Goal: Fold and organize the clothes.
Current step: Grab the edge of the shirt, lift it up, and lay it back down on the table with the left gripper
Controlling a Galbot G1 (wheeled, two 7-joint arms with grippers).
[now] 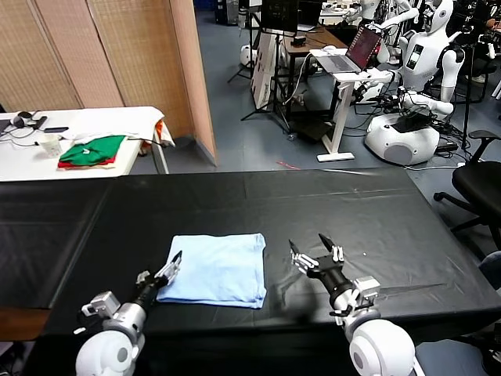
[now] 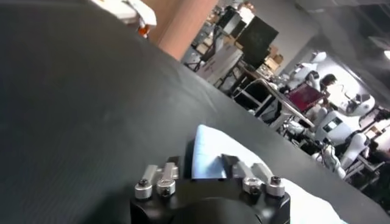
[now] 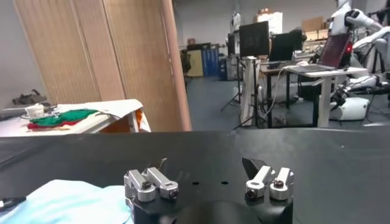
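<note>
A long black table (image 1: 368, 219) fills the space in front of the robot, with a white side table (image 1: 94, 125) behind it to the left, by a tan folding screen (image 1: 117, 55). Farther back stand a desk with a laptop (image 1: 352, 53) and a white robot (image 1: 415, 94).

On the black table, toward the near edge and a little left of centre, the blue T-shirt (image 1: 218, 269) lies flat, folded into a neat rectangle. No lettering shows on its upper face.

On the white table sits a small stack of folded green and red clothes (image 1: 92, 151), well apart from the shirt.

The left gripper (image 1: 169, 270) is low at the shirt's left edge, its fingers pressed close onto the edge of the cloth; the left wrist view shows blue fabric (image 2: 210, 159) between them.

The right gripper (image 1: 315, 249) hovers just beside the shirt's right edge, over bare tabletop, fingers spread wide and holding nothing.
</note>
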